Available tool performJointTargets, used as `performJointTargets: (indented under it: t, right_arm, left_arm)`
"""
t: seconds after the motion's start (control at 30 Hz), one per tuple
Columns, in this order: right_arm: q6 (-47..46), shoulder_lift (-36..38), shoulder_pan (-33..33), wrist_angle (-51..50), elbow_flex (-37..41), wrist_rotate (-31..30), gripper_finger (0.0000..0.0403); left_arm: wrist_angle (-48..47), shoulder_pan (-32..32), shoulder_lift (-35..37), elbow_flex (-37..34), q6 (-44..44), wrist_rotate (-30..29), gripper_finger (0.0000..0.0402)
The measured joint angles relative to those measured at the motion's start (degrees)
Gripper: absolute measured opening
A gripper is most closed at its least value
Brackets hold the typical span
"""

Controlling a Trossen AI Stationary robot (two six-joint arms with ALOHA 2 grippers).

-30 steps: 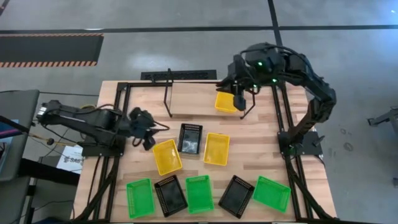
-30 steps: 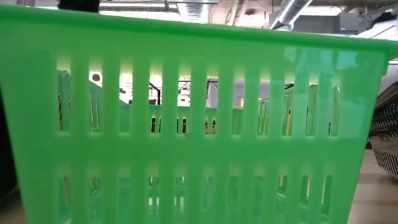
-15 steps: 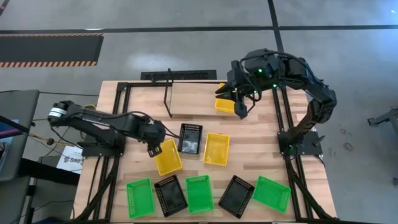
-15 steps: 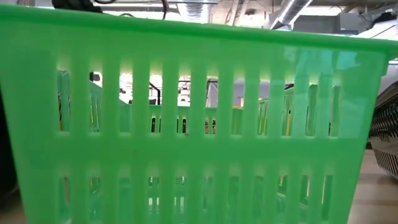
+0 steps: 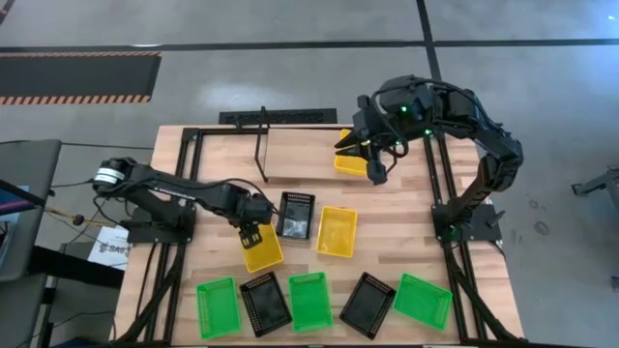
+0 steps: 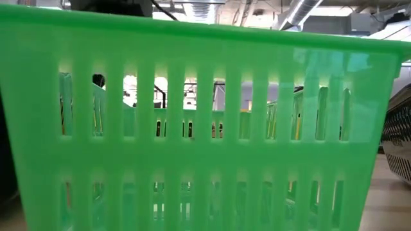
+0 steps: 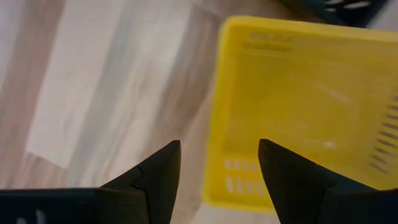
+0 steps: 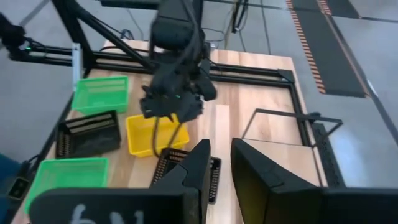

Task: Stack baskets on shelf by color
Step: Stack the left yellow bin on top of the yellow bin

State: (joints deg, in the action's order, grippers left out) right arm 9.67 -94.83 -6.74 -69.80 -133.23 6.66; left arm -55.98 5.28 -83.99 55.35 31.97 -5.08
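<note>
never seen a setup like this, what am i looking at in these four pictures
Two robot arms work at a wooden table. One picture looks straight down; one sits at table height, blocked by a green basket; the other two ride on the arms' wrists. Small yellow, green and black baskets lie about the table, beside a low black wire shelf. The left gripper is open, its fingers either side of the wall of one yellow basket, not gripping it yet. The right gripper is at the shelf by another yellow basket; whether it holds it does not show.
</note>
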Motion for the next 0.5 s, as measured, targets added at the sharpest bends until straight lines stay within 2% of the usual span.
performJointTargets:
  t: [0.13, 0.5]
  right_arm:
    - [1.12, 0.00, 0.00, -0.09, 0.00, 1.06, 0.0087]
    - [2.50, 0.00, 0.00, -1.88, 0.00, 1.24, 0.0087]
  left_arm:
    - [0.13, -1.98, -0.52, 0.00, -0.66, -1.40, 0.0204]
    - [0.99, -4.15, -0.50, 0.00, -0.84, 1.40, 0.0204]
